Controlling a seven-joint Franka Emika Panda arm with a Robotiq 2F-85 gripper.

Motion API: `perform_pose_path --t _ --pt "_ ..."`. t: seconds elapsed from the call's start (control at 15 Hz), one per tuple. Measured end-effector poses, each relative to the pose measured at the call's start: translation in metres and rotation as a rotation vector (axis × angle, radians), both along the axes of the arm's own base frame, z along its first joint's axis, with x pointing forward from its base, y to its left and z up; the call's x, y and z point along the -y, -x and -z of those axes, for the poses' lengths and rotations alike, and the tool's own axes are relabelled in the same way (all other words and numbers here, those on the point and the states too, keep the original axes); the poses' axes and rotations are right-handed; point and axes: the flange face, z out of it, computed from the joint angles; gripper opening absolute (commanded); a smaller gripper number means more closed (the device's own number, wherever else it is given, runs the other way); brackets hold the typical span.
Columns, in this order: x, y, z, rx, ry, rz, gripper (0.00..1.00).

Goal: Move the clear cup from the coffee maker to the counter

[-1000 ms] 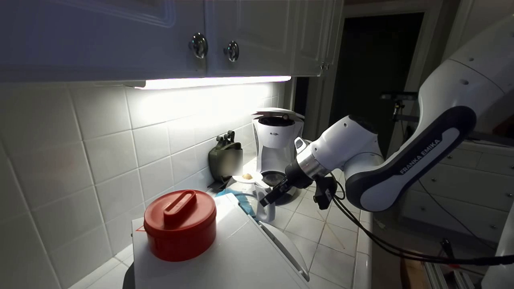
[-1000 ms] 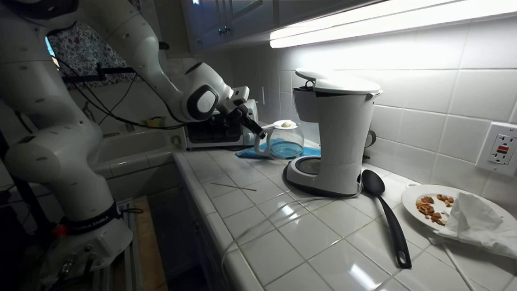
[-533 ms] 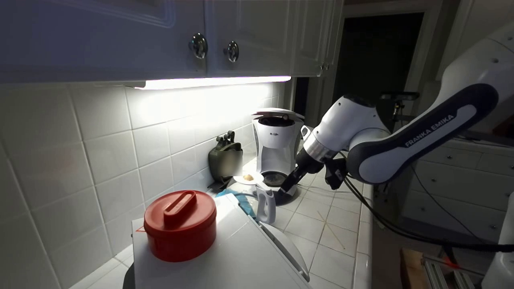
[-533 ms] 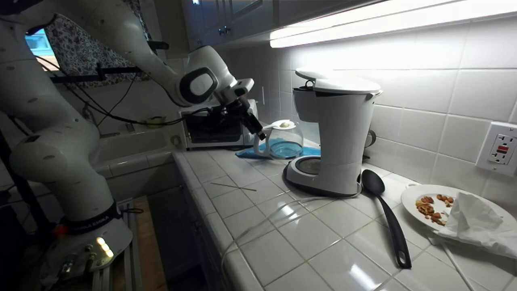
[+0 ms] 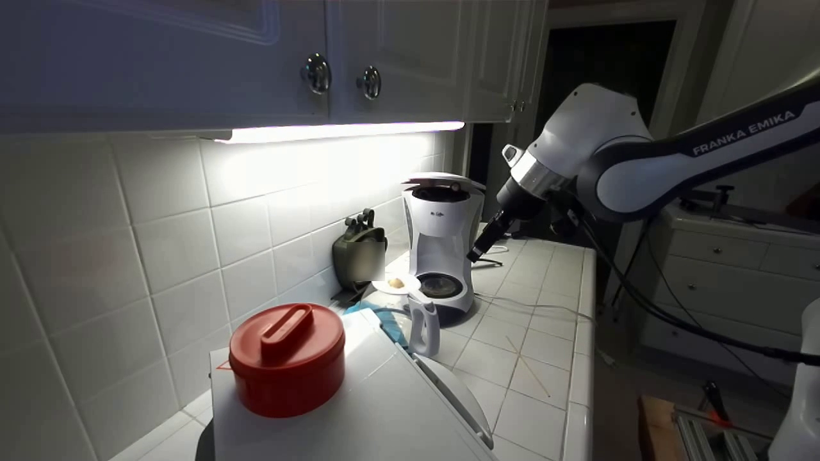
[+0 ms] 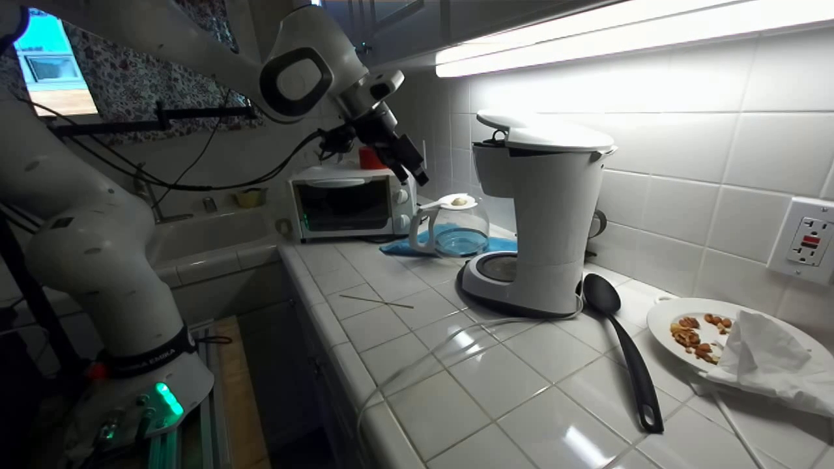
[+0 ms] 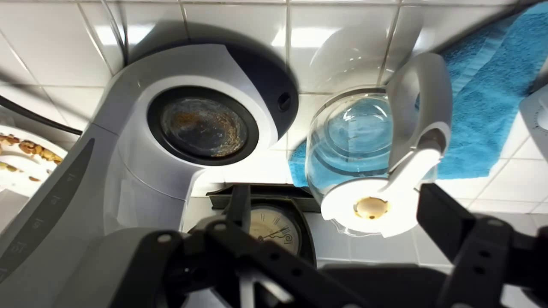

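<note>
The clear cup, a glass carafe (image 6: 462, 238) with white lid and handle, stands upright on the counter (image 6: 456, 404) at a blue cloth, beside the coffee maker (image 6: 554, 221). In an exterior view the oven hides its lower body, but its handle (image 5: 430, 320) shows. The white coffee maker (image 5: 439, 221) has its lid raised and a bare hot plate (image 7: 203, 124). My gripper (image 6: 413, 178) is open and empty, above the carafe and apart from it. In the wrist view the fingers stand wide apart, with the carafe (image 7: 355, 128) beyond them.
A white toaster oven (image 6: 352, 202) with a red pot (image 5: 288, 358) on top stands near the carafe. A dark clock (image 7: 274, 226) stands by the wall. A black spoon (image 6: 629, 352), a plate with nuts (image 6: 664, 319) and a thin stick (image 6: 376, 300) lie on the counter. Cabinets hang above.
My gripper has moved up and away from the carafe's handle. The carafe and coffee maker have not moved.
</note>
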Motion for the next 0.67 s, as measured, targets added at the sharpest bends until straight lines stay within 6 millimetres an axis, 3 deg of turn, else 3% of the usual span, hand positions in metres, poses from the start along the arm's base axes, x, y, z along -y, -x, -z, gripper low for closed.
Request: perform_pose_path --t 0.27,0.67 --pt "-0.003 0.005 -0.014 0.014 -0.010 -0.048 1.00" --pt "-0.010 0.007 -0.018 0.015 -0.017 -0.091 1.00"
